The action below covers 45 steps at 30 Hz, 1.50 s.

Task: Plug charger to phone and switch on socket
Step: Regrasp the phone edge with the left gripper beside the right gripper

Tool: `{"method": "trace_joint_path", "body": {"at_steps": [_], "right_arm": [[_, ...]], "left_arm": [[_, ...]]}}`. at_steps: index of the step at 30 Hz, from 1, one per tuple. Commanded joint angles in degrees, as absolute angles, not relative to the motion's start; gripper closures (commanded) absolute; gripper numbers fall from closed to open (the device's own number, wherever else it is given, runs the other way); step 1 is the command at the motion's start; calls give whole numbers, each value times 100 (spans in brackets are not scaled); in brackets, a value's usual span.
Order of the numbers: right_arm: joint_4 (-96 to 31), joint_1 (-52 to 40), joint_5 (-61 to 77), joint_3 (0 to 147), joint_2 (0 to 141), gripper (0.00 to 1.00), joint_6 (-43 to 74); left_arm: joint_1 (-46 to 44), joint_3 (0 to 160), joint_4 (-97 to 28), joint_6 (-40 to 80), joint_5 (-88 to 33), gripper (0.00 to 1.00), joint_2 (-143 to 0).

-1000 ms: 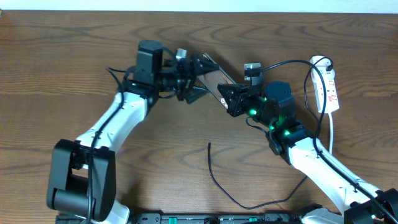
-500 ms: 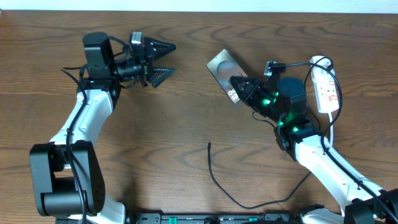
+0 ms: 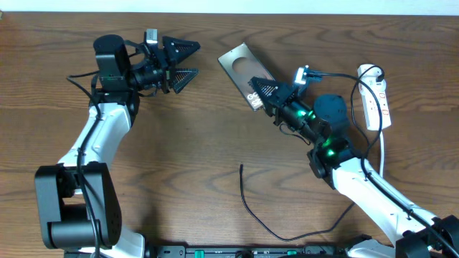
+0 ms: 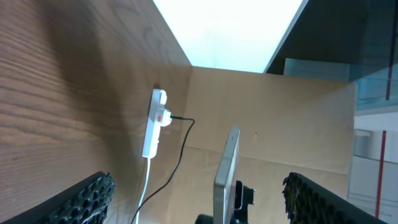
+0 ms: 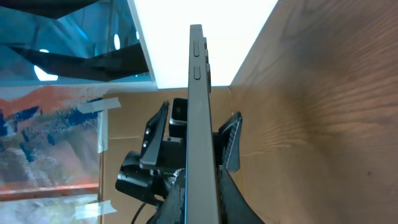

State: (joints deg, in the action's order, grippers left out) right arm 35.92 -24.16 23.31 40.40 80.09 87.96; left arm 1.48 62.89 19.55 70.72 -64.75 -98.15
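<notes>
The phone (image 3: 242, 64), a bronze slab, is held off the table near the back middle with its broad face up. My right gripper (image 3: 262, 96) is shut on its near end. In the right wrist view the phone (image 5: 198, 106) shows edge-on, pinched between both fingers of the right gripper (image 5: 199, 202). My left gripper (image 3: 183, 61) stands open to the left of the phone, apart from it, with nothing between its fingers. From the left wrist, the phone (image 4: 226, 168) is edge-on ahead of the left gripper (image 4: 198, 186). The charger (image 3: 242, 188) lies on the table at the front, its tip free.
The white socket (image 3: 377, 97) lies at the right edge of the table, a thin black cable plugged into it; it also shows in the left wrist view as the socket (image 4: 155, 121). The right arm (image 3: 358, 179) stretches from the front right, over the charger's far loop.
The left gripper has drawn back leftward from the phone and stays open. The right gripper has carried the phone a little up.
</notes>
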Motion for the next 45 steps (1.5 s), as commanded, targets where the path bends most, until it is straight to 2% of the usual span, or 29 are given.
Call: {"method": "trace_joint_path", "body": {"at_steps": [1, 10, 25, 30, 40, 44, 45], "right_arm": [[3695, -2506, 2202, 4136, 7953, 99, 9201], [3712, -2696, 2121, 4136, 7953, 99, 10200], [3704, -2755, 2088, 4134, 7953, 99, 10377], [3684, -2759, 2043, 4136, 7953, 98, 10840], [3682, -2808, 1962, 4136, 7953, 98, 10886], [3660, -2823, 1959, 4136, 7953, 99, 10884], [3651, -2823, 1962, 4136, 7953, 99, 10884]], "left_arm": [[47, 6316, 1990, 7081, -6337, 12, -9804], [-414, 6316, 1992, 7083, -6335, 12, -9804], [-1052, 6316, 2200, 7520, -5778, 12, -9804], [-1236, 6316, 2200, 7977, -5537, 12, -9804], [-1337, 6316, 2202, 8619, -5365, 13, -9804], [-1337, 6316, 2202, 8626, -5325, 24, -9804], [-1337, 6316, 2202, 8626, -5325, 40, -9804]]}}
